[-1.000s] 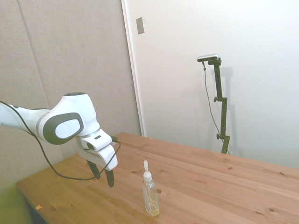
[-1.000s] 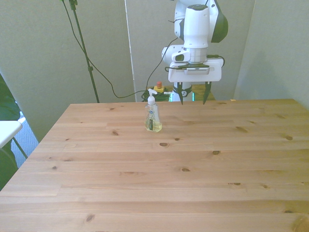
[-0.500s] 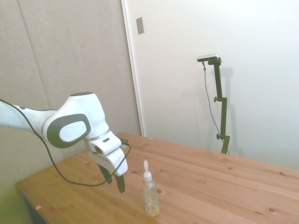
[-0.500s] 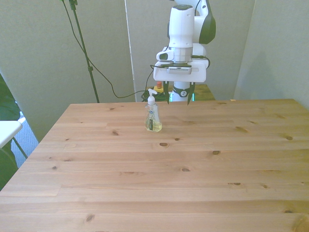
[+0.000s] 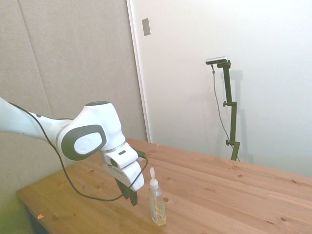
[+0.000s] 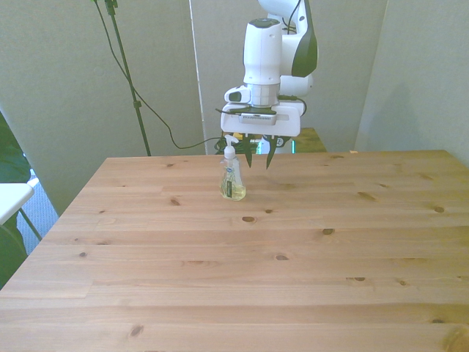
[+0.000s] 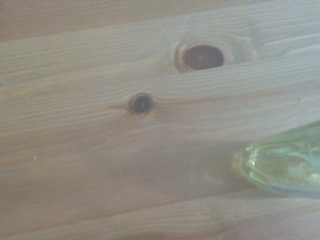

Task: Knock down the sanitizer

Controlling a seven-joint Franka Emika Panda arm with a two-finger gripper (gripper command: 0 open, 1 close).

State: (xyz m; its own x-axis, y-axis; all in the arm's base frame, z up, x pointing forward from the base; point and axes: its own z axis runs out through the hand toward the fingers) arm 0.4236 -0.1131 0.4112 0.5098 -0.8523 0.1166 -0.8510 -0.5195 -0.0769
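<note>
Sanitizer (image 5: 157,204) stands upright on the table (image 5: 234,195); the hand (image 5: 131,196) hangs just beside it.

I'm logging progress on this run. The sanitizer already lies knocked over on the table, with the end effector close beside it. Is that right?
Not quite. The sanitizer is not knocked over: it stands upright on the table, pump top up, as the side view shows. The end effector is indeed close beside it.
</note>
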